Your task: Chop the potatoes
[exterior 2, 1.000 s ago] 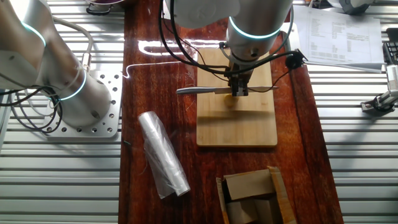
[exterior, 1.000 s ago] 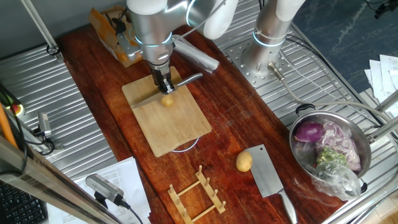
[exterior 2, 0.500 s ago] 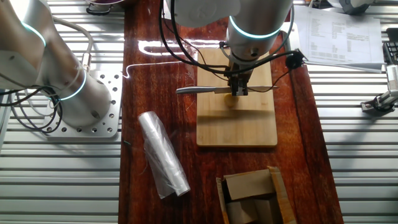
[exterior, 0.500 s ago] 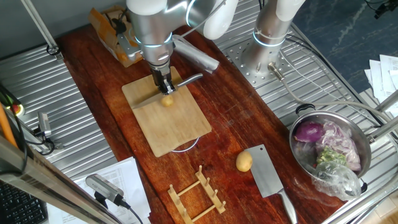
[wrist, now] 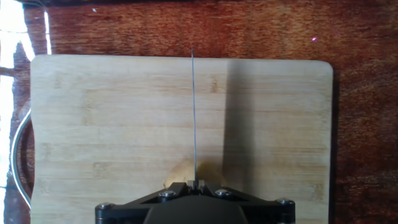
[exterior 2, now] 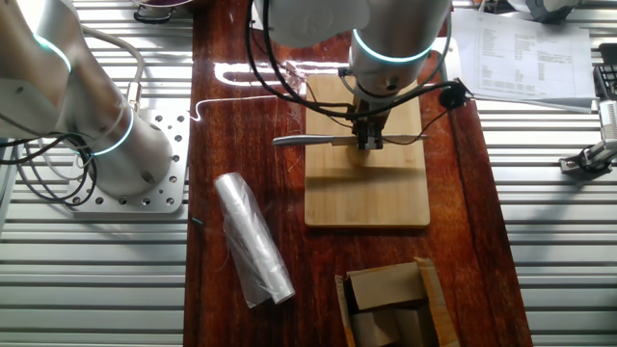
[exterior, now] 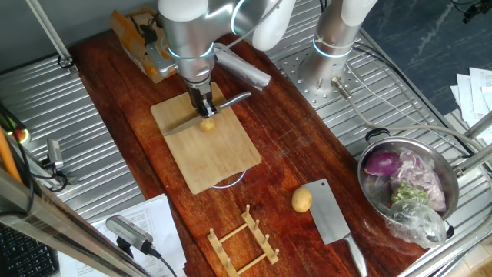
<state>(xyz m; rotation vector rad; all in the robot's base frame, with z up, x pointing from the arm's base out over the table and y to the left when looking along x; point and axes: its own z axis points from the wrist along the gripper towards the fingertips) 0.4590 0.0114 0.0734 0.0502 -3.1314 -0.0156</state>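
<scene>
Chopping is only just getting under way, as I am judging it. My gripper (exterior: 204, 108) is pinching a knife (exterior 2: 333, 140) by the spine of its blade, just ahead of the handle, blade edge-down over the cutting board (exterior: 207, 154) in the upper middle of the frame. In the hand view I am seeing the blade as a thin vertical line, and at its near end, low in the frame, a potato (wrist: 186, 172) is sitting right under the edge, partly hidden by my gripper's body. Whether the blade is already biting into it or only touching, I cannot tell; no separate cut pieces are showing on the board.

A second potato (exterior: 301, 200) is lying whole on the wooden surface (exterior: 284, 146) at lower right, just beside a cleaver (exterior: 332, 218) and well apart from the board. So I am reckoning nearly everything is left: finishing this potato, then fetching and cutting the other one. The onion (exterior: 381, 163) is sitting in the pot (exterior: 450, 196) at far right.
</scene>
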